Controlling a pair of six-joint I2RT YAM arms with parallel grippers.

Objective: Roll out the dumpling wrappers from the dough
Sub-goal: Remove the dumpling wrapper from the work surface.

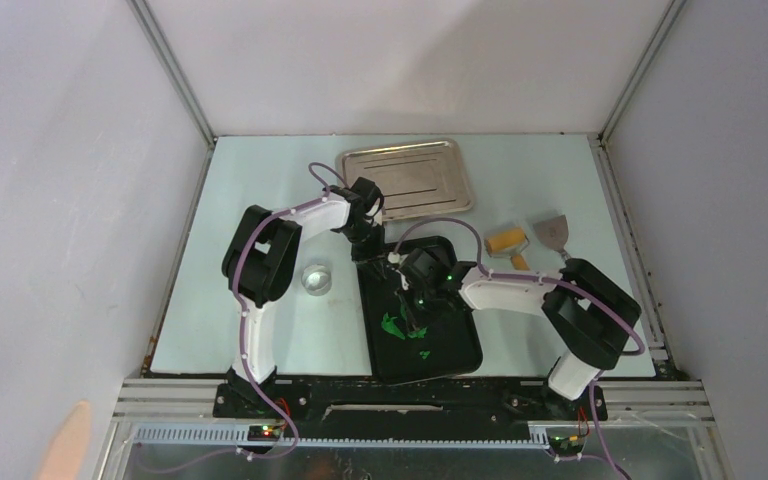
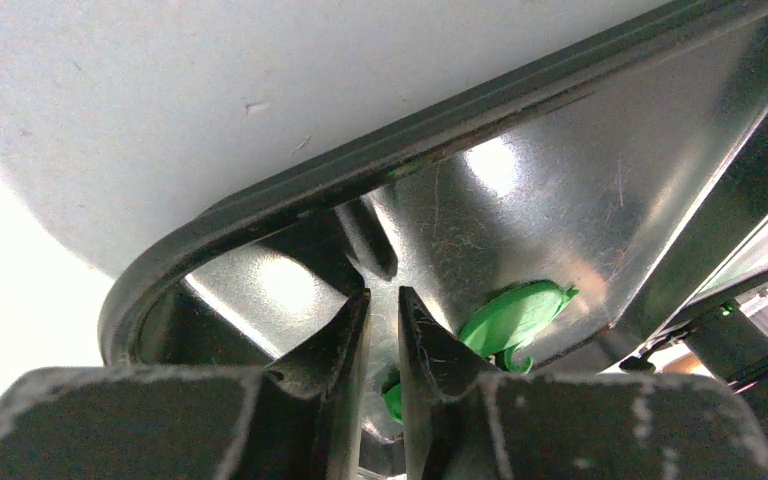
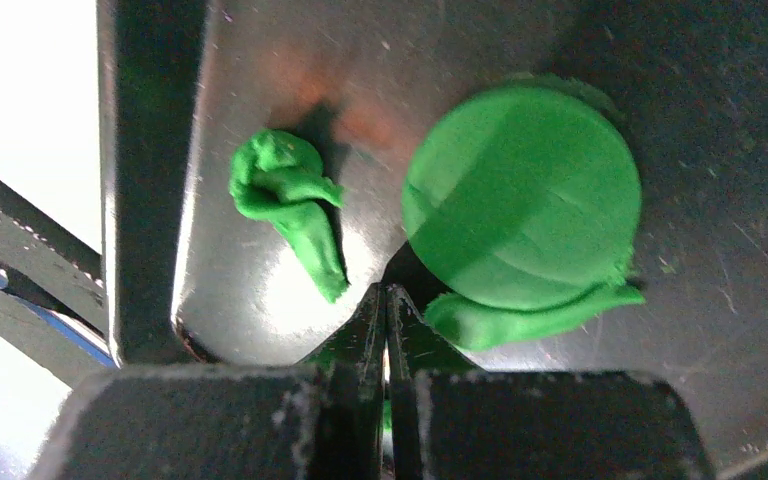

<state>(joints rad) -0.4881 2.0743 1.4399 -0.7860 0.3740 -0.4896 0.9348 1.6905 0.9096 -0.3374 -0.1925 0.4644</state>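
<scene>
A round, flat green dumpling wrapper [image 3: 522, 195] lies on the floor of a black tray [image 3: 720, 300], in its left half as seen from above [image 1: 393, 325]. A curved strip of dough [image 3: 530, 312] lies against the wrapper's edge on the side nearest the right claw. A twisted lump of dough [image 3: 290, 205] lies apart from both, close to the tray's wall.

The right claw [image 3: 385, 295] hangs low over the tray with its fingers pressed together and nothing between them. Its tips are just beside the wrapper's edge and the strip.

The left claw [image 2: 383, 305] is at the far left corner of the tray, inside the rim [image 2: 260, 200]. Its fingers stand a narrow slit apart. A speck of green shows deep in the gap, but I cannot tell whether they pinch anything. From its camera the wrapper [image 2: 515, 315] shows beyond the fingers, farther along the tray floor.

The black tray sits at the middle of the near edge of the tabletop [image 1: 260, 180]. A clear round dish [image 1: 315, 278] stands just beside the tray's left side. A shiny metal tray [image 1: 407, 178] lies toward the far edge. A wooden roller [image 1: 507, 243] and a scraper [image 1: 552, 232] lie side by side toward the right edge.
</scene>
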